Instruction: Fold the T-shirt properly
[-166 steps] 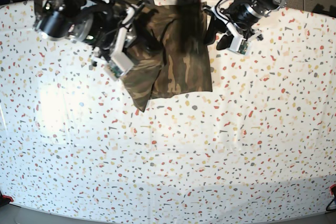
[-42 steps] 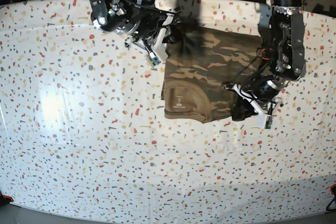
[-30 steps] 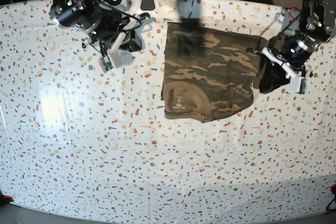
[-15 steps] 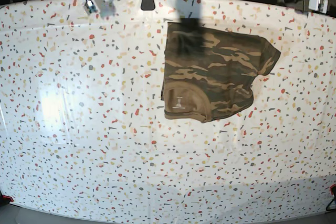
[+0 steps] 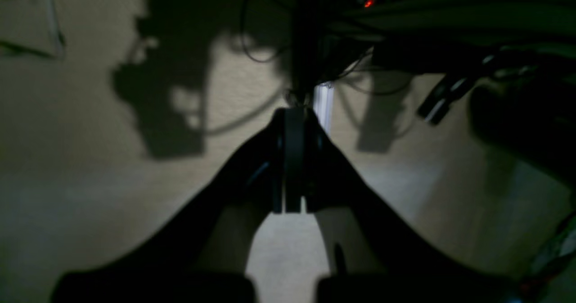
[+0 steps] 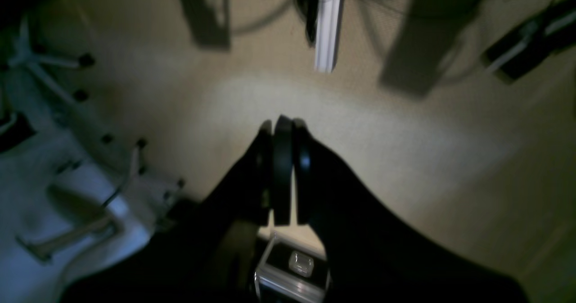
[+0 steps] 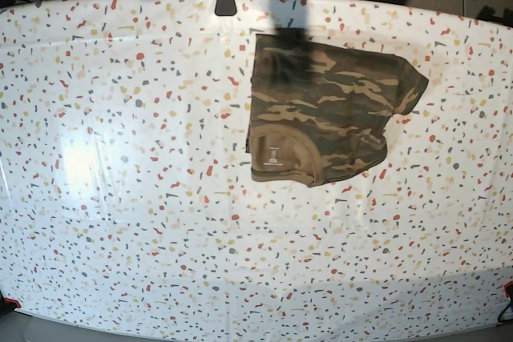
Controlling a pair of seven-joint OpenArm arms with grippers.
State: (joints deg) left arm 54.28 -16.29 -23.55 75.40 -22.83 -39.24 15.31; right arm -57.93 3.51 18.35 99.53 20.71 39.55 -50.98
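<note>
The camouflage-patterned cloth T-shirt (image 7: 321, 114) lies folded into a compact block on the far right part of my white speckled worktop (image 7: 160, 238), olive neck label facing up. My left tool (image 5: 288, 168) and right tool (image 6: 281, 172) are both pressed closed, empty, aimed off the worktop; the fold looks complete to me

A white table (image 7: 160, 222) speckled with red, yellow and grey chips is filling the base view, glare pooling at its left. Beige carpet (image 6: 405, 150) is lying dim, crossed by dark shadows.
</note>
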